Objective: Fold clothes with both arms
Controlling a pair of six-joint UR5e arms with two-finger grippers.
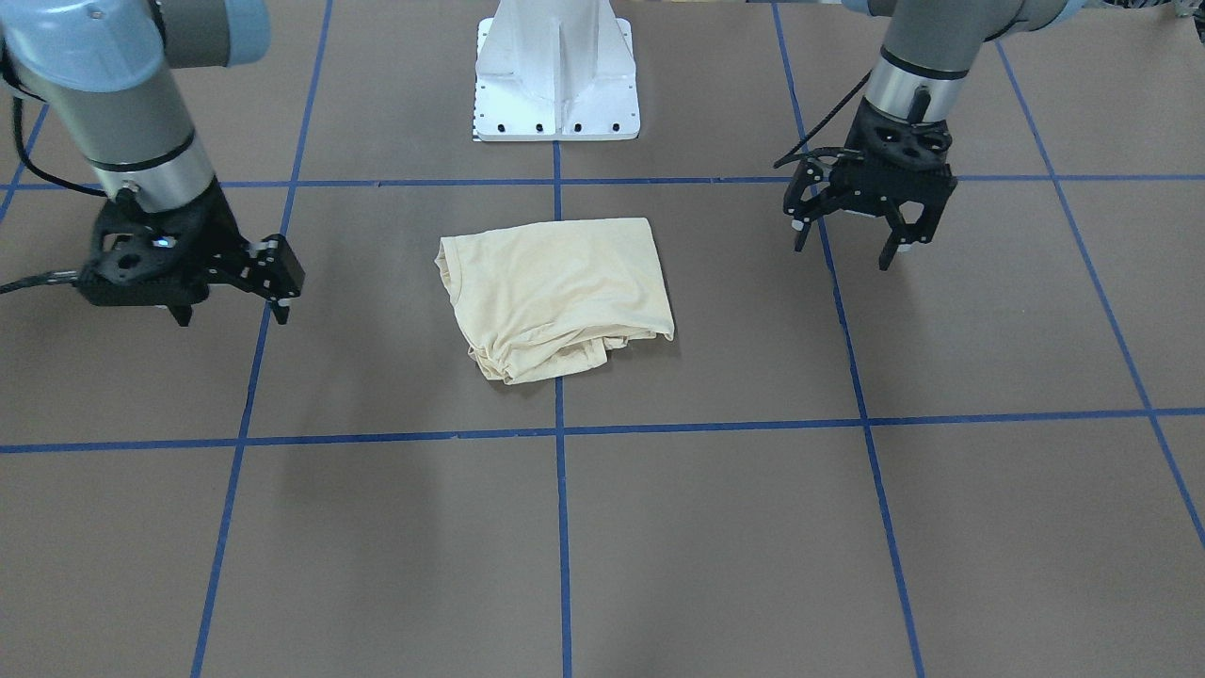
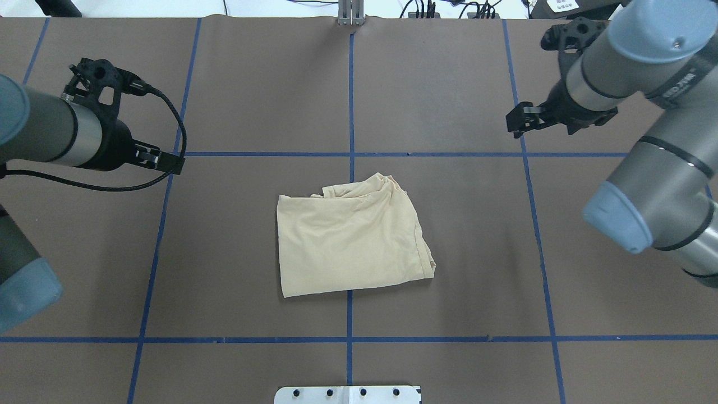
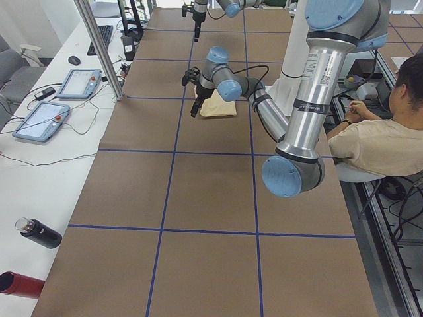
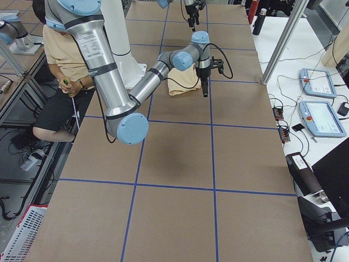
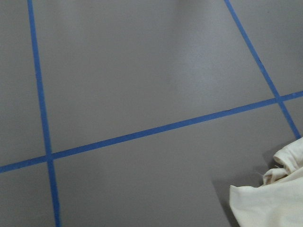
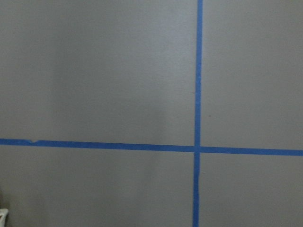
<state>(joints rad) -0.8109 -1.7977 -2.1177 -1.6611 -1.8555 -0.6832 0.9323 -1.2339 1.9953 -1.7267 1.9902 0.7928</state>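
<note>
The clothes are one pale cream-yellow shirt (image 1: 555,292), lying folded into a rough rectangle in the middle of the brown table (image 1: 715,527). In the overhead view the shirt (image 2: 348,241) has bunched folds along its far edge. My left gripper (image 1: 844,247) hangs open above the table, well off to one side of the shirt, and holds nothing. My right gripper (image 1: 231,315) hovers open on the other side, also empty. A corner of the shirt (image 5: 270,198) shows in the left wrist view. The right wrist view shows only table and tape.
Blue tape lines (image 2: 350,339) mark a grid on the table. The white pedestal base (image 1: 555,75) stands behind the shirt. A person (image 3: 377,139) sits beside the robot. Control pendants (image 3: 39,119) and bottles (image 3: 39,232) lie on the side bench.
</note>
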